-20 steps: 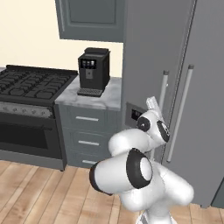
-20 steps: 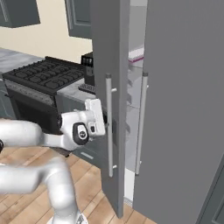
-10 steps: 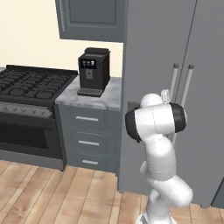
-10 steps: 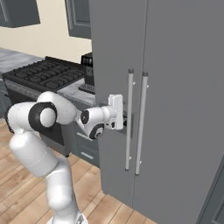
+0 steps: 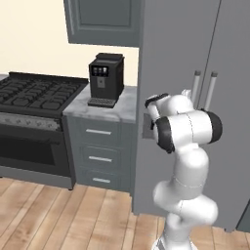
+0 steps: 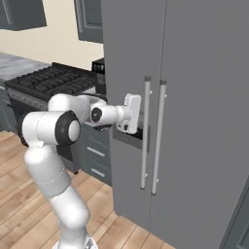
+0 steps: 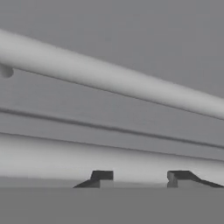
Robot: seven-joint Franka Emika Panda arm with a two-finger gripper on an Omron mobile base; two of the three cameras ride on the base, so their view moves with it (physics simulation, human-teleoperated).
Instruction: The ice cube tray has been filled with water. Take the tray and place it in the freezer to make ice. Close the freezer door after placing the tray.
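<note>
The freezer (image 6: pixel 194 97) is a tall grey two-door unit, and both of its doors stand shut. The freezer door (image 6: pixel 129 53) is the left one, with a long silver bar handle (image 6: pixel 145 131). My gripper (image 6: pixel 139 114) is stretched out level against this door, right beside the handle at mid height. In the hand view its fingertips (image 7: pixel 101 176) stand apart with nothing between them, facing the two handle bars (image 7: pixel 109 76) that run across the picture. The gripper (image 7: pixel 141 177) is open. The ice cube tray is out of view.
A black coffee machine (image 5: pixel 105 80) stands on the marble counter (image 5: pixel 122 105) left of the freezer, above grey drawers (image 5: pixel 100 156). A black gas stove (image 5: pixel 34 93) is further left. A grey wall cupboard (image 5: pixel 102 22) hangs above. Wooden floor (image 5: pixel 58 215) lies in front.
The freezer door, ajar one second ago, has swung shut. My arm followed it in to the handle, and the fingers have drawn closer together.
</note>
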